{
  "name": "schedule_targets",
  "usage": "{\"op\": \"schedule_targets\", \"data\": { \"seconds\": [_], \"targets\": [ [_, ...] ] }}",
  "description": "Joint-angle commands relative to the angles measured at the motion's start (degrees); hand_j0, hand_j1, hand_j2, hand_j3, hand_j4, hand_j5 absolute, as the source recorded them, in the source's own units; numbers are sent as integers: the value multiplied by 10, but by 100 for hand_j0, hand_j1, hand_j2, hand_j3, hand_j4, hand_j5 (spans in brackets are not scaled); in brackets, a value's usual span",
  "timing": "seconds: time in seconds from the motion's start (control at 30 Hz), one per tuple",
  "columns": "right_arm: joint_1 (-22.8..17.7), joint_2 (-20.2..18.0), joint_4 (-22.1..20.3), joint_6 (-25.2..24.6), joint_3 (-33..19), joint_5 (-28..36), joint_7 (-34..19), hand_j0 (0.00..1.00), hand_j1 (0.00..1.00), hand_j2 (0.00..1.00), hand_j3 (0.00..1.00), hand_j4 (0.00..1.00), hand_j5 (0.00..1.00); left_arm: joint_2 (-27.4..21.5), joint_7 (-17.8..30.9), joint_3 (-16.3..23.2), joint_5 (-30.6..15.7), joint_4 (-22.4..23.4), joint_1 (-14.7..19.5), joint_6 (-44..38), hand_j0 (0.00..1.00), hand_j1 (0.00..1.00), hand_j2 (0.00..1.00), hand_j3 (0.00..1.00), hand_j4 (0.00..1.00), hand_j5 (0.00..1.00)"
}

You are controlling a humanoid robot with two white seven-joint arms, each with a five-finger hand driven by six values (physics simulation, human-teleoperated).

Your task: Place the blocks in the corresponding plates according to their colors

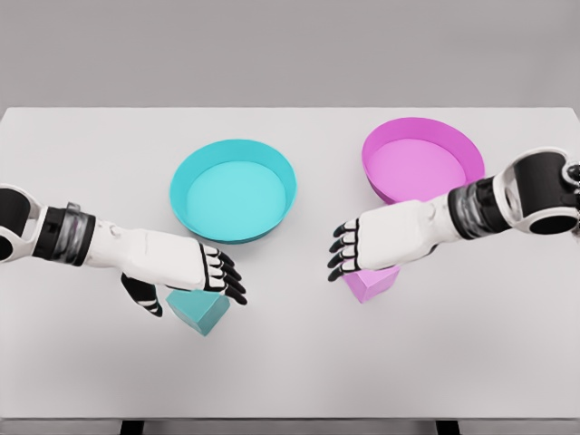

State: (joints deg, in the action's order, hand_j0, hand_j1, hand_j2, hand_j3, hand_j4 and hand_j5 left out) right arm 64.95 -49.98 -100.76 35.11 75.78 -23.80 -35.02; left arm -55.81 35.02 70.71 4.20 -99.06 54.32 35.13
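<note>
Hovering left hand (186, 267) over glossy cyan block (199, 312), round cyan plate (181, 213) behind.

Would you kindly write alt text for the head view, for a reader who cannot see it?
Two white robot hands hover over blocks on a white table: the left hand above a cyan block, the right hand above a pink block. Behind them sit a cyan plate and a pink plate, both empty.

Left hand (195, 272) hovers open over the cyan block (201, 312), right hand (362, 249) open over the pink block (372, 283).
</note>
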Motion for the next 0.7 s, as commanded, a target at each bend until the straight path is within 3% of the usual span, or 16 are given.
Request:
{"op": "schedule_targets", "data": {
  "seconds": [0.0,0.27,0.67],
  "targets": [
    [0,4,0,-1,8,-7,0,100,100,100,100,100,100,1,0,0,-3,4,0,-1,100,100,100,100,100,100],
    [3,9,1,-1,37,-20,0,100,100,100,100,100,100,25,0,-1,-3,21,-9,-1,100,100,100,100,100,100],
    [4,9,4,-1,37,-32,0,100,100,100,100,100,100,29,0,-2,-2,26,-25,-1,100,100,100,100,100,100]
  ]
}}
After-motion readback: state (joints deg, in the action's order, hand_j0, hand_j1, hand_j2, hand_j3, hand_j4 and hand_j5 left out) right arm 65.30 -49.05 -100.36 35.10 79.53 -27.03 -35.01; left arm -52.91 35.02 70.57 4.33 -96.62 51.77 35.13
